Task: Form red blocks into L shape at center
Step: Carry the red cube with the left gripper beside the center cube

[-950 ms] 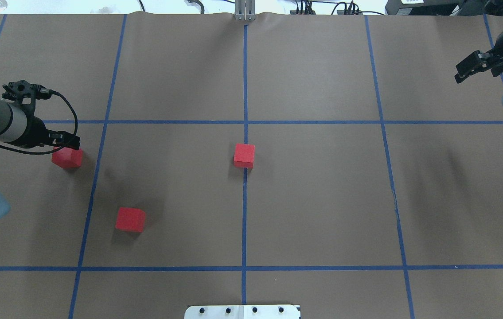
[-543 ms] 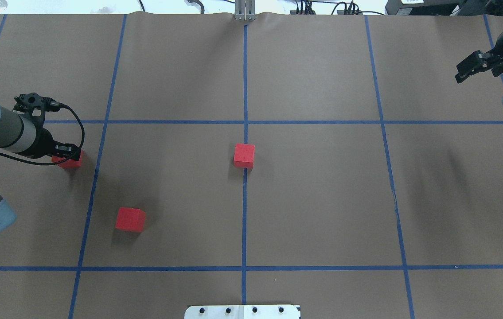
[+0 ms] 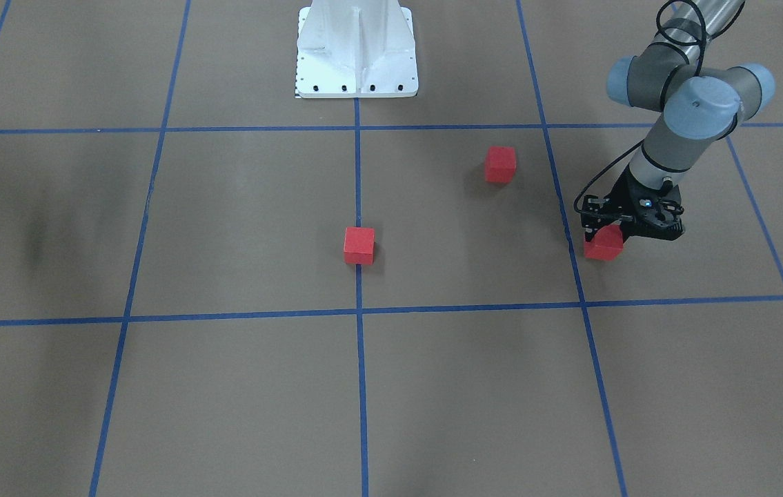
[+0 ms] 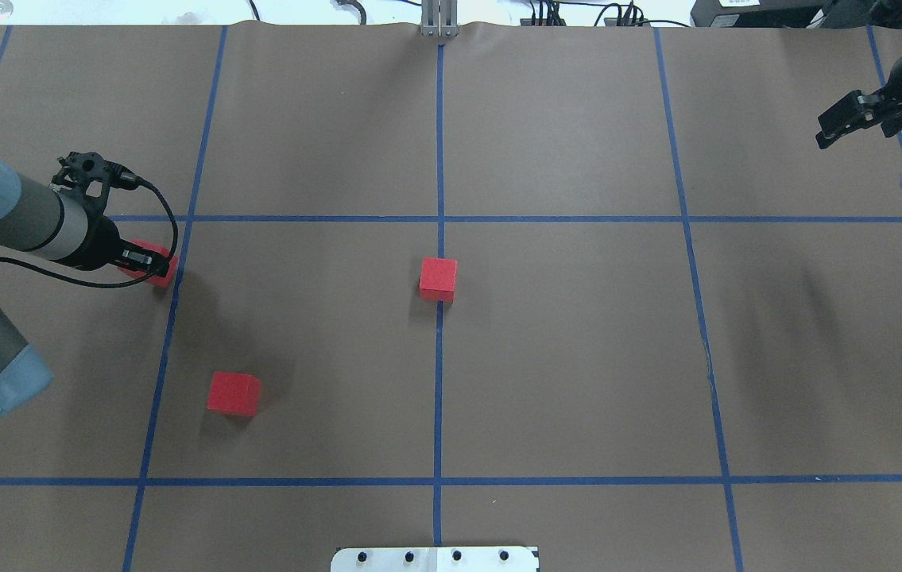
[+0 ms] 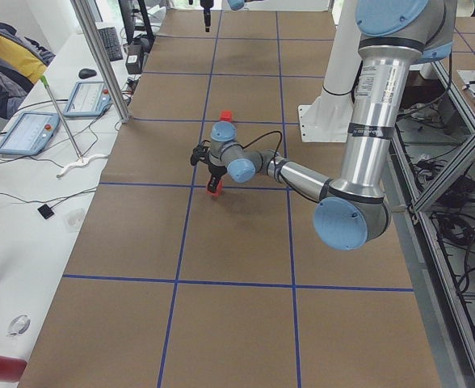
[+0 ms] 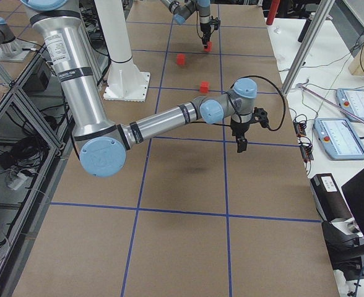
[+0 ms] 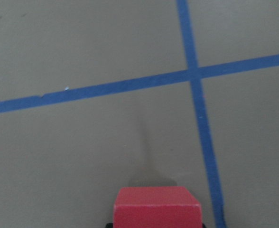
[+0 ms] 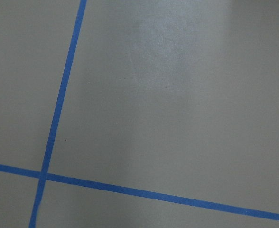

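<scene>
Left gripper clamps red block nr tape line, center block well apart.

Three red blocks are in view: the middle block, the near block and the held block. There are two grippers, the left gripper and the right gripper, and one white base. The overhead view counts seven blue tape lines, five running away from the robot and two running across.
</scene>
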`<state>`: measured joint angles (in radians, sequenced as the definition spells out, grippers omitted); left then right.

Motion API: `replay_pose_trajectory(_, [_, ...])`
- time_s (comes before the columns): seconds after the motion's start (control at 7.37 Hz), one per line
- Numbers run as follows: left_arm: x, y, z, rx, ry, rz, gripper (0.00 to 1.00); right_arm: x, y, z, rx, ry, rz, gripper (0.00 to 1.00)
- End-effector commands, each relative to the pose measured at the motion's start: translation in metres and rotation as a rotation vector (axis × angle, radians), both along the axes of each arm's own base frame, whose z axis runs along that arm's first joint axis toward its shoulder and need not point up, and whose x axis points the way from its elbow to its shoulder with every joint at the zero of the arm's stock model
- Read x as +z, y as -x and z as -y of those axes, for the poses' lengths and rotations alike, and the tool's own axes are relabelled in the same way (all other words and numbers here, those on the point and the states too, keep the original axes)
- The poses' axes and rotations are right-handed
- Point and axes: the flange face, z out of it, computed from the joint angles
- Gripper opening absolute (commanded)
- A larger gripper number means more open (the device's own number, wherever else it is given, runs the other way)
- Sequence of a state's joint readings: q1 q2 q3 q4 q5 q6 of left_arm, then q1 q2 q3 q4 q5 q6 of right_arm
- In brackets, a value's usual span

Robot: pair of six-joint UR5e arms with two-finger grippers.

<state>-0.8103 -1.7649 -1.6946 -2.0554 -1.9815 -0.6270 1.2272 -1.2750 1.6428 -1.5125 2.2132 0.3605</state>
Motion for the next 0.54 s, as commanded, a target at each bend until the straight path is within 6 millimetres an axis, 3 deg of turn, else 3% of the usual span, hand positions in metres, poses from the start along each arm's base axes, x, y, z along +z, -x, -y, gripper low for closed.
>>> replay_pose_trajectory(0.0, [-0.091, -0.013, 0.037, 0.152, -0.443, 0.042, 0.0, 0.002, 0.0, -0.001, 0.002, 0.003, -0.002, 0.99])
replay_pose_trajectory(0.14, [-0.115, -0.016, 0.045, 0.109, -0.489, 0.045, 0.0, 0.002, 0.0, -0.001, 0.001, 0.004, 0.0, 0.99])
replay_pose_trajectory(0.27, [-0.112, -0.024, 0.04, 0.113, -0.484, 0.044, 0.0, 0.003, -0.001, -0.001, 0.002, 0.005, -0.002, 0.99])
replay_pose_trajectory(0.41, [-0.123, -0.034, 0.033, 0.087, -0.517, 0.039, 0.0, 0.009, -0.001, -0.004, 0.001, 0.015, -0.005, 0.99])
